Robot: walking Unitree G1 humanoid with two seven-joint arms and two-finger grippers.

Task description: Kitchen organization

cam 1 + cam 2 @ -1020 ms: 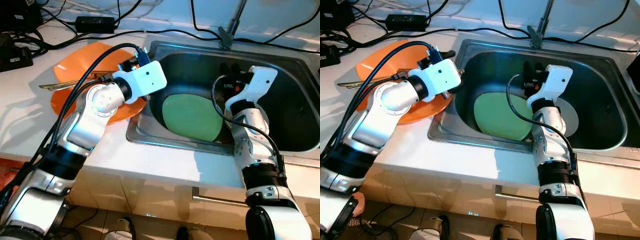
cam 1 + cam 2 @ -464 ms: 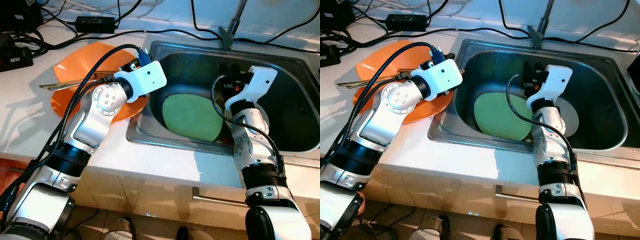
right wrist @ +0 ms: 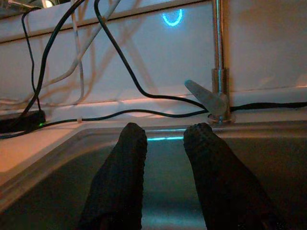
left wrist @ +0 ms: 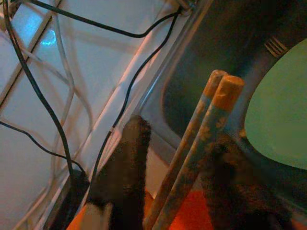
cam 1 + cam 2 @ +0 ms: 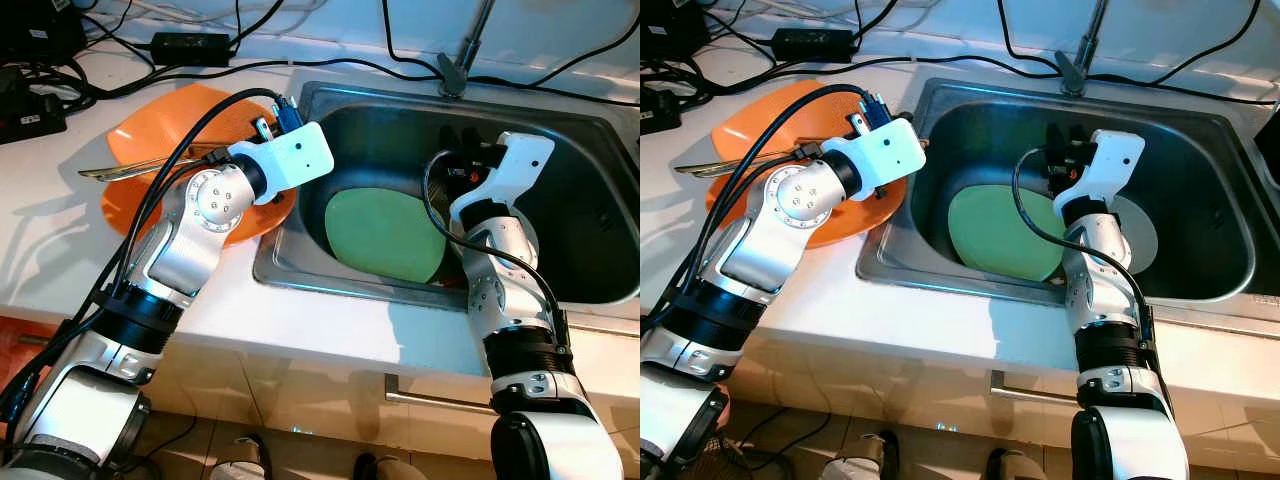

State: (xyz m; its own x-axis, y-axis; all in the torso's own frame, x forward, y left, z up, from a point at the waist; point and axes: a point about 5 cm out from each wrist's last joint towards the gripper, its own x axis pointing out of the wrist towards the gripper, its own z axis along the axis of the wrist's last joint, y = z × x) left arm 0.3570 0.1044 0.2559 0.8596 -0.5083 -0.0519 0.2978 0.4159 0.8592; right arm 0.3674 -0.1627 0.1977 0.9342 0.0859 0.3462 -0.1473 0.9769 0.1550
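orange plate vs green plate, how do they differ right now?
The orange plate lies on the white counter left of the sink; the green plate lies inside the sink basin. The orange plate carries a utensil and is partly covered by the left arm, whose left gripper holds chopsticks; the green plate looks bare. Both are round and flat.

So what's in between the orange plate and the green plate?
The sink's steel rim lies between the orange plate and the green plate, with the left pincer holding chopsticks above it, as the left eye view shows.
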